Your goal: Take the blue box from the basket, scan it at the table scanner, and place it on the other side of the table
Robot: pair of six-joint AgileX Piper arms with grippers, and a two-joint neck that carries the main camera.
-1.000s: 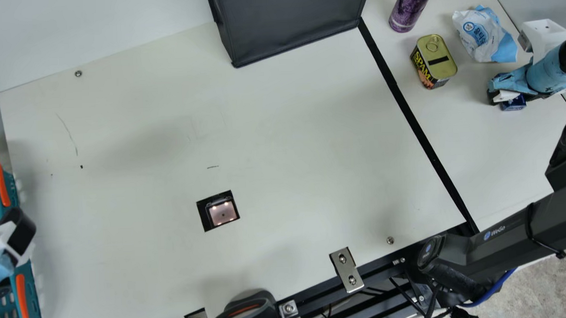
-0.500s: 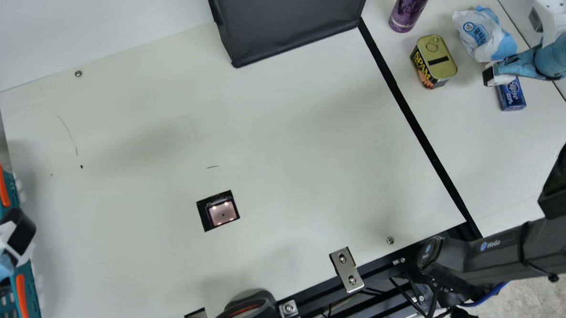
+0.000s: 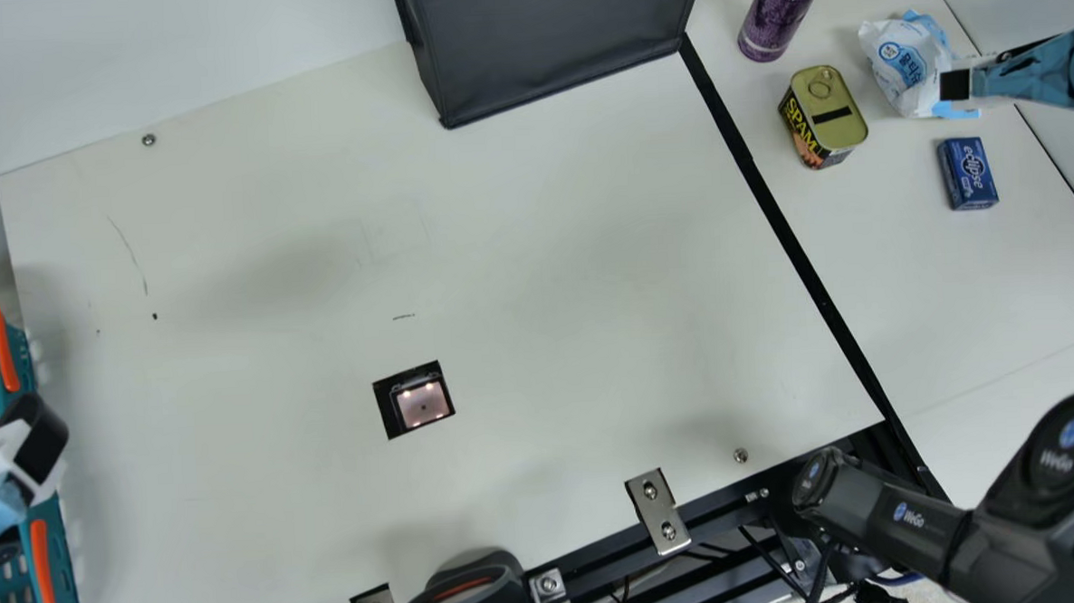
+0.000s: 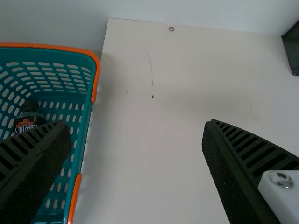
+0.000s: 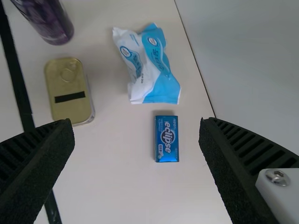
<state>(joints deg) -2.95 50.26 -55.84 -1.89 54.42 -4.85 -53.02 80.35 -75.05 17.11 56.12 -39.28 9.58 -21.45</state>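
Blue box (image 3: 967, 173) flat beyond black strip (image 3: 747, 161), presumably for delivery. Right gripper (image 5: 136, 123) aloft, empty, spread wide, likely for clearance. Left gripper (image 4: 135, 125) likewise empty and spread near basket (image 4: 49, 46), presumably to leave scanner (image 3: 422, 404) unobstructed.

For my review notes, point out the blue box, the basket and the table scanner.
Blue box (image 5: 167, 139): right wrist view, on its printed upper face.
Basket (image 4: 56, 47): left wrist view, on the orange band of its rim.
Table scanner (image 3: 424, 403): main view, on its lit window.
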